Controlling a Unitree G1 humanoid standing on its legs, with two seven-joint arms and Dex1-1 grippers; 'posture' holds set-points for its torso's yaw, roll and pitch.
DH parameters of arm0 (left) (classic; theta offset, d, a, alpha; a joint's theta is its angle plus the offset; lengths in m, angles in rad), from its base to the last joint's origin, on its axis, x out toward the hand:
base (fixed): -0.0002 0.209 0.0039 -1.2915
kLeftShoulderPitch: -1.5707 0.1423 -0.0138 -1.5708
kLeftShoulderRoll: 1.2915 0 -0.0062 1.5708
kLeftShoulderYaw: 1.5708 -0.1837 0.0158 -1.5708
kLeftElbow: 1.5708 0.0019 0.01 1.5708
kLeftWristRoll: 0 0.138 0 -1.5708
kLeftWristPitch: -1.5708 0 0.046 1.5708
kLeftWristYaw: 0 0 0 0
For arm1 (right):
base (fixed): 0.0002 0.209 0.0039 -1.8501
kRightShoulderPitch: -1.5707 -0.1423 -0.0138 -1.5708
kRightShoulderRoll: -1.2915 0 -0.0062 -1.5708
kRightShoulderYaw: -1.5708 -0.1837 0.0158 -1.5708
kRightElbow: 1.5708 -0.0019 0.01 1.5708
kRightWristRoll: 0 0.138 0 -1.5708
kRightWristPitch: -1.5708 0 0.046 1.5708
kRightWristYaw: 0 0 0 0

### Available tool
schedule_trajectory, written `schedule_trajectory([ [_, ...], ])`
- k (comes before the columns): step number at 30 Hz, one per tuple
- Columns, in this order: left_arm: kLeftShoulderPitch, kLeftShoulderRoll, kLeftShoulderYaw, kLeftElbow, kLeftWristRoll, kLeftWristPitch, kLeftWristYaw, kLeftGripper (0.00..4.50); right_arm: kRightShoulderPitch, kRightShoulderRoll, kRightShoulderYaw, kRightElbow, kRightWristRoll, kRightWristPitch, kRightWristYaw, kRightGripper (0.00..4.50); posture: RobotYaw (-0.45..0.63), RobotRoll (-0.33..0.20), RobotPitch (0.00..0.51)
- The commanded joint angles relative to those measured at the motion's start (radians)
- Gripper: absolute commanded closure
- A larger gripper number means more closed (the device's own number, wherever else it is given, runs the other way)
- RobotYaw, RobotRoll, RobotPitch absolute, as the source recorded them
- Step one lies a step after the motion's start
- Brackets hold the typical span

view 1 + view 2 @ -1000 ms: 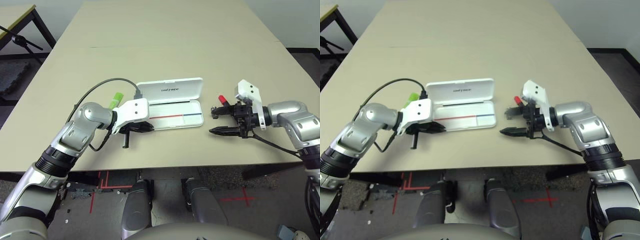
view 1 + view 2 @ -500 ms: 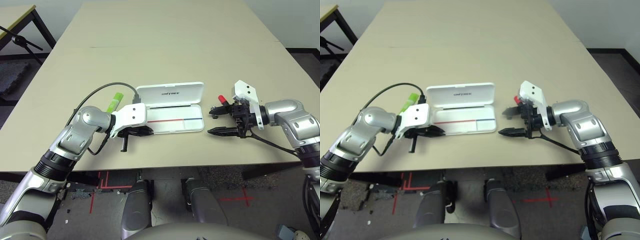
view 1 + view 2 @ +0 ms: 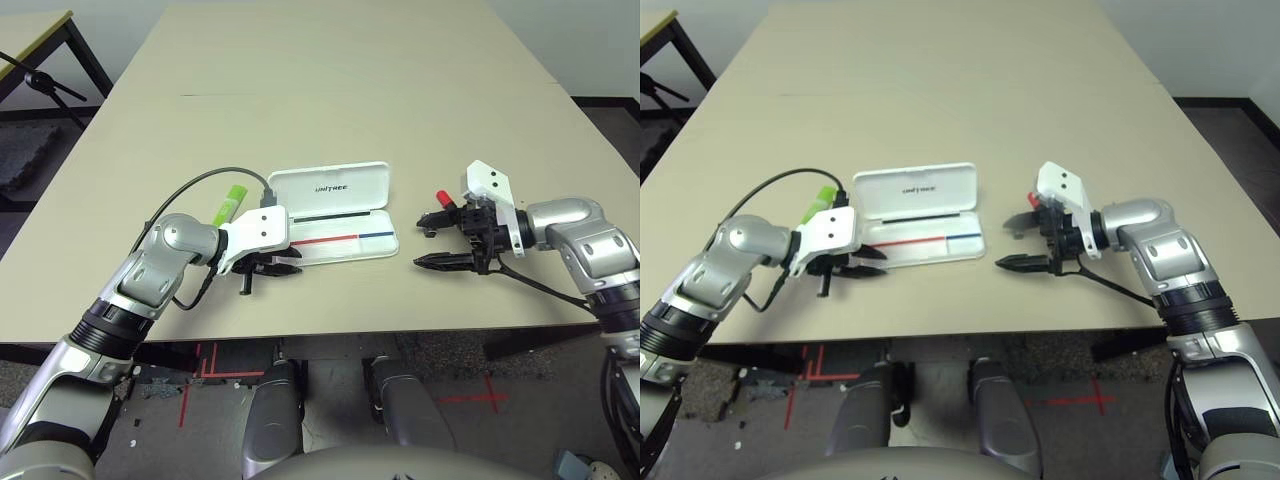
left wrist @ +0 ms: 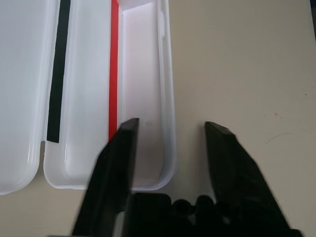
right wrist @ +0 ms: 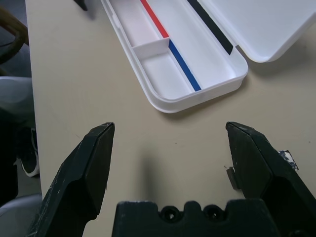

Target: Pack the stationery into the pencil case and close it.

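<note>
The white pencil case (image 3: 325, 188) lies open near the table's front, its lid folded back and its tray (image 5: 173, 64) showing a red-and-blue stripe. My left gripper (image 4: 170, 128) is open at the tray's left end; one finger (image 4: 118, 158) is over the tray and the other is on the table outside its wall. A lime-green highlighter (image 3: 232, 203) lies just behind my left wrist. My right gripper (image 3: 428, 243) stands wide open with nothing between its fingers, to the right of the case. The red marker (image 3: 443, 200) lies just behind it.
The beige table (image 3: 330, 90) stretches far back beyond the case. Its front edge (image 3: 330, 330) runs close below both grippers. A black cable (image 3: 200, 185) loops over my left forearm. A dark table frame (image 3: 40, 50) stands at the far left.
My left gripper has gone from shut to open at the tray's left end. The case has slid a little to the left and turned slightly. My right gripper stays open in place.
</note>
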Motion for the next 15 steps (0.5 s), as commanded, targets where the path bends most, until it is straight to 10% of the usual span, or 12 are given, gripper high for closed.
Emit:
schedule_trajectory([
  [1, 0.009, -0.002, 0.014, 0.004, 0.001, -0.016, 0.000, 0.68, -0.008, 0.004, 0.005, 0.018, -0.011, -0.014, -0.001, 0.00, -0.05, 0.000, 0.123],
  [3, 0.017, 0.009, 0.029, -0.027, -0.019, -0.007, -0.010, 0.03, -0.009, 0.004, 0.004, 0.023, -0.012, -0.018, -0.001, 0.00, -0.05, 0.000, 0.124],
  [15, 0.044, 0.053, 0.188, -0.227, -0.212, 0.124, -0.040, 0.03, -0.013, 0.000, -0.043, 0.016, 0.036, 0.009, -0.004, 0.00, -0.05, 0.000, 0.134],
])
